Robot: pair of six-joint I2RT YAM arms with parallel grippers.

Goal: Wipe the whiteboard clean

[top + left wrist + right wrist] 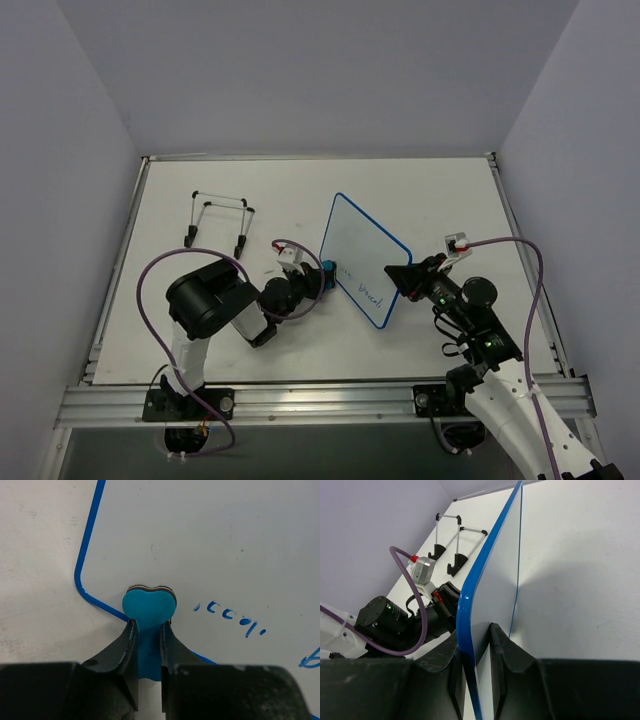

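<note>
The whiteboard (362,255) stands tilted on its edge in mid-table, white with a blue rim and blue writing near its lower end. My right gripper (408,277) is shut on its right edge; in the right wrist view (476,645) the jaws clamp the blue rim of the whiteboard (492,585). My left gripper (322,276) is shut on the blue eraser (331,271). In the left wrist view the eraser (148,605) presses on the whiteboard (215,540) near its rounded corner, left of small blue marks (230,617).
A black wire stand (220,222) lies at the back left of the table, also in the right wrist view (455,547). The white table (450,200) is walled on three sides by grey panels. Purple cables loop from both arms.
</note>
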